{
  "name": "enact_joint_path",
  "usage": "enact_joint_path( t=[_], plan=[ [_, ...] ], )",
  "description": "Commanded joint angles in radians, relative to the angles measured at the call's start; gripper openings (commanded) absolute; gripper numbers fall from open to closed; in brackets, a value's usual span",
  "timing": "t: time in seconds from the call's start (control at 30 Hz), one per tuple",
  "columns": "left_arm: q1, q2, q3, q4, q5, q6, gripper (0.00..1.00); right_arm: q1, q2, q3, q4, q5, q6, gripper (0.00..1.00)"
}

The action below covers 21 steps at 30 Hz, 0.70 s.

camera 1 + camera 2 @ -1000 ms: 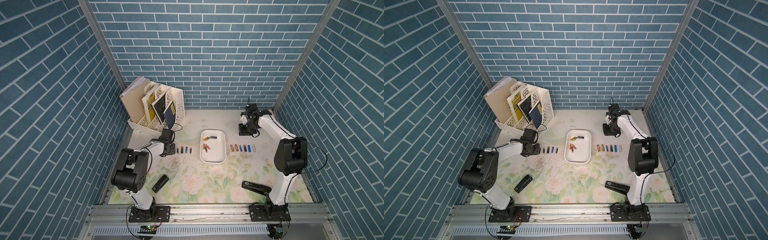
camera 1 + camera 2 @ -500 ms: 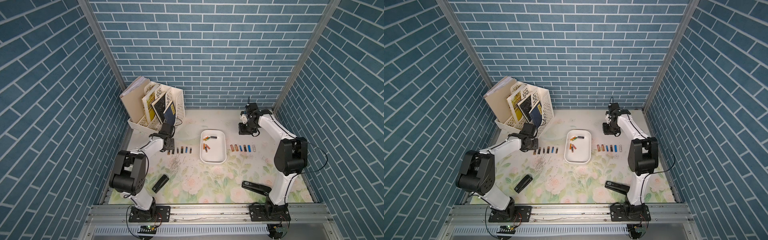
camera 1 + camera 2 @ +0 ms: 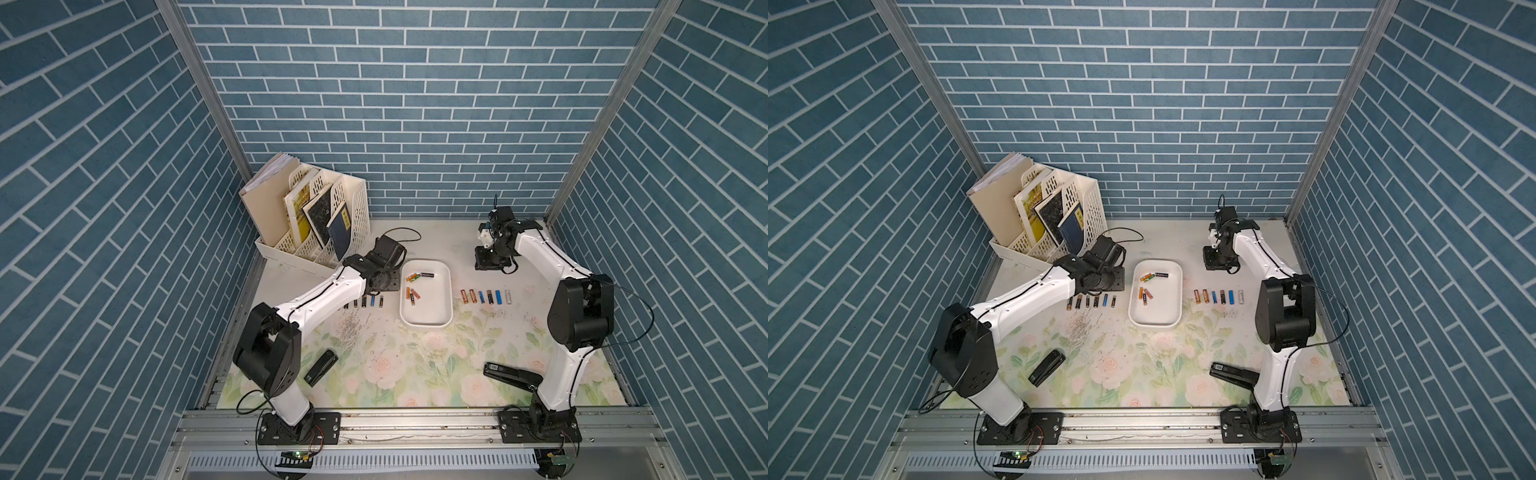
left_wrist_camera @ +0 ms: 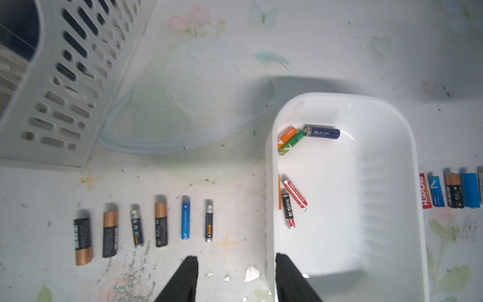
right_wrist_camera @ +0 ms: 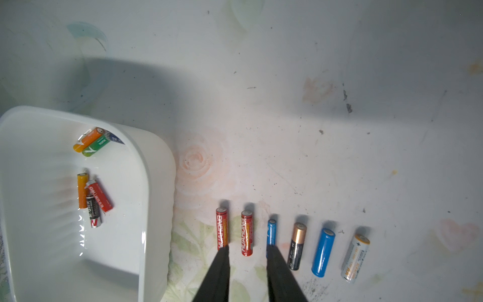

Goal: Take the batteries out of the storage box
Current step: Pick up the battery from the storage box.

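My left gripper [image 4: 236,277] is spread and empty, fingertips straddling the near wall of the storage box [image 4: 270,230]. Six batteries [image 4: 321,132] lie inside. The black battery [image 4: 288,209] lies closest, just ahead of my fingertips, with its long axis parallel to that wall. My right gripper [image 5: 247,274], slightly parted and empty, hangs farther off. Judgement: the left arm is nearer, with its jaws set across the axis.

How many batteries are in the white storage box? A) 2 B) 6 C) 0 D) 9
B: in the left wrist view the storage box holds six batteries, with orange, green and navy in one cluster and orange, red and black in another.
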Motion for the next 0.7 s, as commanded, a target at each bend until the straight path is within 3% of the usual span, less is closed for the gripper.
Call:
enact_joint_path(
  t=[0.0,0.33,0.67],
  plan=[
    [-0.024,0.052,0.071,-0.032,0.012,-0.038,0.54,0.064,-0.009,0.011,-0.019,0.003,0.015,0.29],
    [-0.030,0.095,0.131,-0.055,0.028,0.001,0.55,0.235,-0.013,0.007,0.034,-0.051,0.077,0.29],
    [0.027,0.046,0.105,-0.085,0.028,0.036,0.55,0.345,0.119,0.030,0.139,-0.114,0.112,0.31]
  ],
)
